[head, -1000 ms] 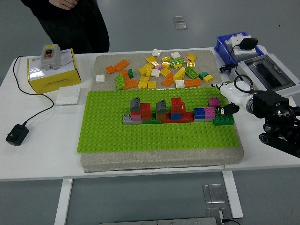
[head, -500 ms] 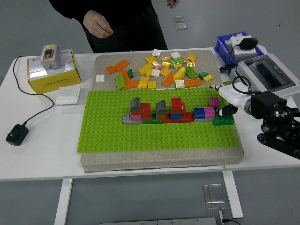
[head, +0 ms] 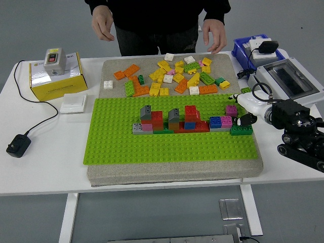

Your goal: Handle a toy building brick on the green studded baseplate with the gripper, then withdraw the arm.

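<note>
A yellow box [head: 54, 76] is sitting on the table's [head: 45, 167] left side. The baseplate [head: 131, 147] is carrying a low row of bricks [head: 174, 121], with loose bricks [head: 172, 76] lying beyond it, where a person's hands [head: 104, 23] are hovering. The dark green brick [head: 241, 129] is sitting at the row's right end, on the baseplate. It is likely light, rigid and slick, best pinched across its flat sides. The right hand [head: 246, 112] is touching its top; I cannot tell its grip.

The baseplate [head: 126, 147] and bricks [head: 172, 76] look like glossy plastic. The mat [head: 172, 171] beneath looks rough; the table [head: 40, 167] smooth.
</note>
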